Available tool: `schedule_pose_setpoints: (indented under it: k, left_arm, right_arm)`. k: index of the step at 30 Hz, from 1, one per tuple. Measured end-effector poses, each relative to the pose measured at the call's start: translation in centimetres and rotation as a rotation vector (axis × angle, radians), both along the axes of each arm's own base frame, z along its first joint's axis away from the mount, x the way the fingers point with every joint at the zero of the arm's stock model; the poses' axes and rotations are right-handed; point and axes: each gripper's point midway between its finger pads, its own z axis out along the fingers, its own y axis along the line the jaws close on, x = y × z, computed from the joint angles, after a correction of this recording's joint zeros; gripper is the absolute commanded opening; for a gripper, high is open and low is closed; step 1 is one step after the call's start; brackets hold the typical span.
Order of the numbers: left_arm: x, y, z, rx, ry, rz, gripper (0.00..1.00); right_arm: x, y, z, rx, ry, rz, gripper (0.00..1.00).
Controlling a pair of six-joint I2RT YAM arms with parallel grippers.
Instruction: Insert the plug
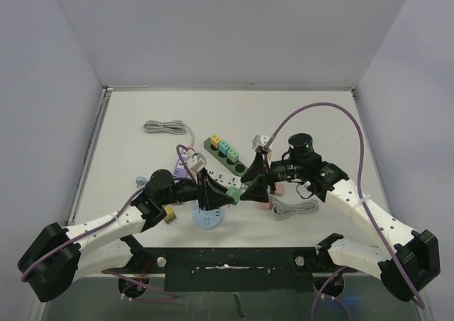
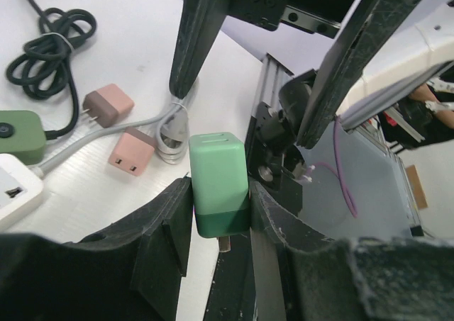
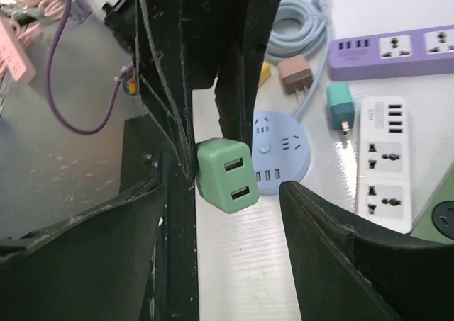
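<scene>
The plug [image 2: 218, 183], a small green charger block, is held clear of the surface between the two arms. The left hand [image 2: 220, 218] is closed on it, clamping its darker lower half from both sides. The right hand [image 3: 221, 188] faces it with fingers spread wide to either side, touching nothing.

The block's long axis runs along the line between the two hands. Its metal pin points back towards the left hand's palm, while the face with two slots looks at the right hand. The pins therefore seem boxed in by the hand that grips them. Getting them into the round blue socket [image 3: 280, 151] or the white power strip [image 3: 386, 161] on the surface below probably calls for a regrip or a handover first.
</scene>
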Motion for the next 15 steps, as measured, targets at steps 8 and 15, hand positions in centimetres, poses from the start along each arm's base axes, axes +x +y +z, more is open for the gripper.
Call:
schedule_pose_setpoints:
  k: [8, 15]
  left_arm:
    - [-1.7, -0.2, 0.5, -0.005, -0.044, -0.116, 0.27]
    - [-1.7, -0.6, 0.5, 0.004, -0.051, -0.142, 0.27]
  right_arm:
    - [-2.0, -0.1, -1.0, -0.024, -0.013, 0.169, 0.62]
    - [-2.7, 0.7, -2.8, -0.062, 0.029, 0.224, 0.5]
